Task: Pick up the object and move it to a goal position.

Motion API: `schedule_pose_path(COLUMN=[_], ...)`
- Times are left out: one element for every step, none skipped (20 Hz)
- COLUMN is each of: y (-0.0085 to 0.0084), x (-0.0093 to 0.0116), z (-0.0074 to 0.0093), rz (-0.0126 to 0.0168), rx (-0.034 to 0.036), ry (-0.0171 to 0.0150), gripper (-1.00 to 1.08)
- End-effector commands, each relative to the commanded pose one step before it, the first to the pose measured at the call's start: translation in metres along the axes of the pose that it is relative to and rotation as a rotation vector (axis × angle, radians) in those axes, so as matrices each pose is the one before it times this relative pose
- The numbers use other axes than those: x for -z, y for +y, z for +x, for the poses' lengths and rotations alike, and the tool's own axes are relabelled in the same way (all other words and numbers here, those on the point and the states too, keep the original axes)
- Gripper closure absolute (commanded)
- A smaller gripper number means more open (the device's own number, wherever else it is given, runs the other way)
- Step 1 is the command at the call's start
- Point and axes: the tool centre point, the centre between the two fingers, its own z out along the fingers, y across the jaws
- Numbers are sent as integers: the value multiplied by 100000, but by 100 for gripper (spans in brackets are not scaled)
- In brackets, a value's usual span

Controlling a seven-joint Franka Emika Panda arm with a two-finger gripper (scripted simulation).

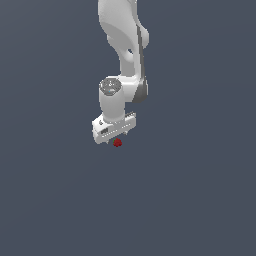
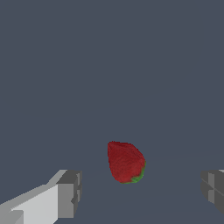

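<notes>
While the gripper [image 2: 140, 192] gapes wide, strawberry [image 2: 125, 162] between fingers, green tip toward gripper

No readable text appears anywhere in either view. The white gripper [image 1: 116, 134] and the red object [image 2: 126, 162] carry no lettering.

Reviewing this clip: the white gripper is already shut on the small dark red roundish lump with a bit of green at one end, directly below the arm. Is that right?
Not quite. The white gripper is open, not shut on the small dark red roundish lump. The wrist view shows the grey fingertips spread wide apart, with clear gaps on both sides of the lump. The rest holds: the exterior view shows the lump directly below the arm.
</notes>
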Motion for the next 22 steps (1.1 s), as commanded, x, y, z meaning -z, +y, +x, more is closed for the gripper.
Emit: schedule_pose_path(y=[-79, -35, -35, -34, -33, -30, -27, -22, -18, -13, -10, -3, 19, 0, 1, 2, -25, 3, -24, 4, -29, -22], x=[-550, -179, -161, -143, -126, -109, -91, -75, -58, -41, -25, -8, 34, -33, -100, -166, -229, -297, -359, -425, -483, -542], z=[-475, -156, -141, -126, -110, -95, -80, -66, -51, -36, -20, -7, 22, -2, -7, -11, 11, -20, 1, -30, -1, -10], rz=[-69, -6, -4, -2, -1, 0, 1, 1, 1, 1, 0, 0, 28, 0, 0, 0, -3, 0, -2, 0, -2, -2], rx=[4526, 1415, 1281, 1145, 1012, 878, 744, 606, 473, 338, 207, 69, -466, 0, 0, 0, 69, 0, 69, 0, 84, 69], ry=[50, 4, 6, 6, 7, 7, 6, 6, 5, 4, 2, 1, -37, 0, 0, 0, 4, 0, 5, 0, 6, 5], gripper=[-92, -92, -92, -92, -92, -92, -92, -92, -92, -92, -92, -92, -92, -92, -92, -92, -92, -92, -92, -92, -92, -92])
